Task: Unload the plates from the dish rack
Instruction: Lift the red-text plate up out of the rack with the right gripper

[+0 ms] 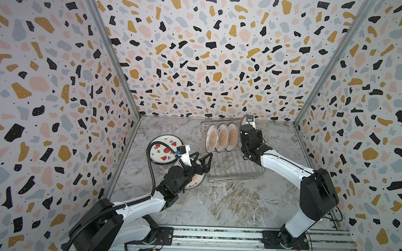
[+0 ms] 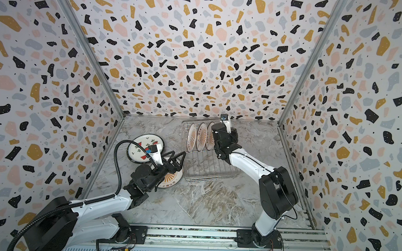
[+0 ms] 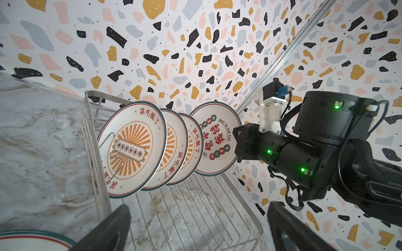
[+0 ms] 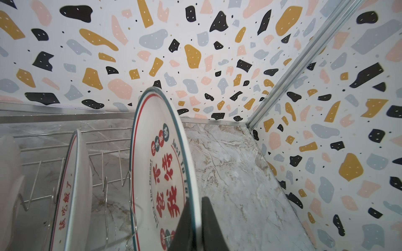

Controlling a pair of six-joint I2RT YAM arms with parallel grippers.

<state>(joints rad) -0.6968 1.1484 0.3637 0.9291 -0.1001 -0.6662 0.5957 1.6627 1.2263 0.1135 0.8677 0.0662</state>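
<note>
Nearest the arm bases, the left gripper [image 1: 204, 155] hangs with its jaws spread wide and nothing between them, just beside the near left corner of the dish rack [image 1: 236, 170]. In the left wrist view its fingers [image 3: 108, 226] are cut off by the frame edge. Directly below the left arm, a sunburst plate [image 1: 196, 185] lies flat on the marble table [image 1: 227, 201]. The arm covers most of it, so whether further plates lie beneath cannot be told. Beyond it, the watermelon plate [image 1: 162, 150] lies flat, partly crossed by the black cable [image 1: 150, 156]; whether the two plates touch is hidden. At the rack's far end, three sunburst plates [image 1: 222, 137] stand on edge between the prongs, leaning, each overlapping the next. Beside them, on the right arm's side, the fourth plate [image 3: 215, 139] bears red characters; both top views hide nearly all of it behind the right arm. The right gripper [image 4: 195, 198] pinches its rim. The plate's lower edge is cut off in the right wrist view, so contact with the rack cannot be confirmed.
</note>
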